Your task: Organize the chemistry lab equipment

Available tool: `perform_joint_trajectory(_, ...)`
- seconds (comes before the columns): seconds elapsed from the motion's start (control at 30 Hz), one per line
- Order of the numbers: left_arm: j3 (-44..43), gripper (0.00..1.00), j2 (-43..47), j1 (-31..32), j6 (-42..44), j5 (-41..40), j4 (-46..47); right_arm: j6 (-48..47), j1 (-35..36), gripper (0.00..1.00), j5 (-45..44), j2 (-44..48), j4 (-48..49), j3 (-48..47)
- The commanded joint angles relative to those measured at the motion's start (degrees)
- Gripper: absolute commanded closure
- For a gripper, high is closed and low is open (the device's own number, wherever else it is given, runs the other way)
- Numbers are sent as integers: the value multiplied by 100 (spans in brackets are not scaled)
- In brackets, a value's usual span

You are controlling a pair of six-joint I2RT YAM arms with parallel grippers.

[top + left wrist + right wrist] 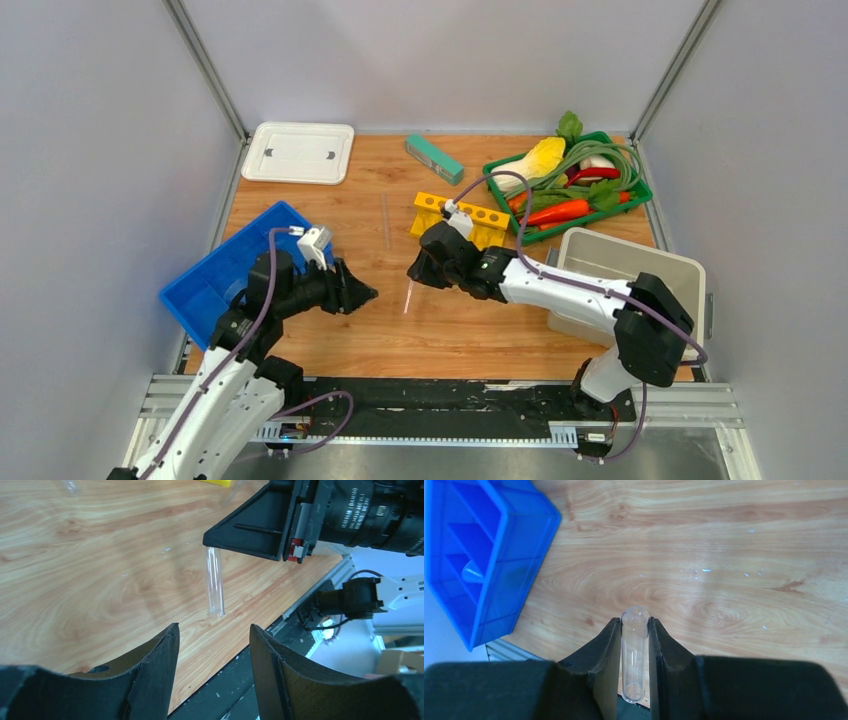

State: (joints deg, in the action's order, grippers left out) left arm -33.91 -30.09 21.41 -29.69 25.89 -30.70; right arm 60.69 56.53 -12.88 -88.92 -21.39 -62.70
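Top external view, looking down on the brown wooden table (pixel 330 335). Near the middle, pinching a thin clear glass tube (pixel 408 297) in the black right claw (pixel 418 276). Sticking out of that claw toward 6 o'clock, loose end low over the wood; hard to tell if touching it. Just beside the tube at 9 o'clock, pointing at it with the black left claw (pixel 368 293), but not touching.

From the right wrist, easy to see: squeezed narrow on the tube (pixel 634 645), one black finger on each side, round end toward 12 o'clock. From the left wrist, spread wide, with nothing inside the left claw (pixel 214 630). At 12 o'clock of it, the same tube (pixel 215 582), hanging open end down.

Back to the top view:
- Lying flat on the wood at 12 o'clock of the left claw, a second clear glass tube (pixel 386 222).
- Very near the right claw at 12 o'clock, a yellow plastic rack (pixel 462 213) with round holes.
- Past the rack, a teal block (pixel 434 158).
- At 2 o'clock, a green basket (pixel 492 172) full of toy vegetables.
- At 3 o'clock, a grey plastic tub (pixel 600 250).
- At 9 o'clock, partly under the left arm, a blue plastic bin (pixel 215 275) with little walls inside.
- At 11 o'clock, a flat white tray (pixel 299 152).
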Motion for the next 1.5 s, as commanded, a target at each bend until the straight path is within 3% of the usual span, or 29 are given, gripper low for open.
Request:
perform_joint_trajectory(0.0, 139, 39, -523, 30, -397, 934, 1293, -540, -2, 87, 224, 559, 784, 152)
perform_joint_trajectory(0.2, 69, 41, -1034, 21, -476, 1243, 1584, -567, -11, 85, 594, 1087, 1312, 319)
perform_joint_trajectory(0.4, 279, 40, -1210, 65, -1108, 1620, 2752, -426, 7, 84, 866, 1290, 1646, 381)
perform_joint_trajectory(0.67, 350, 41, -1509, 188, -1346, 1727, 3219, -330, 68, 84, 893, 1430, 1822, 425)
perform_joint_trajectory(0.8, 376, 46, -1667, 250, -1355, 1718, 3245, -242, 60, 83, 998, 1457, 2033, 521)
perform_joint_trajectory(0.9, 385, 58, -1685, 267, -1338, 1709, 3272, -250, 60, 83, 1069, 1501, 2007, 539)
perform_joint_trajectory(0.97, 368, 70, -1632, 267, -1215, 1648, 3202, -320, 51, 81, 1130, 1545, 1937, 548)
perform_joint_trajectory(1.03, 245, 74, -1571, 267, -943, 1490, 2766, -434, -10, 75, 1401, 1589, 1805, 487)
perform_joint_trajectory(1.27, -335, 78, -1334, 320, 287, 1270, 1542, -847, -502, 47, 2587, 1563, 1049, 4)
perform_joint_trajectory(1.47, -520, 78, -1184, 390, 816, 1357, 1163, -1322, -731, 46, 3607, 1177, 821, -532)
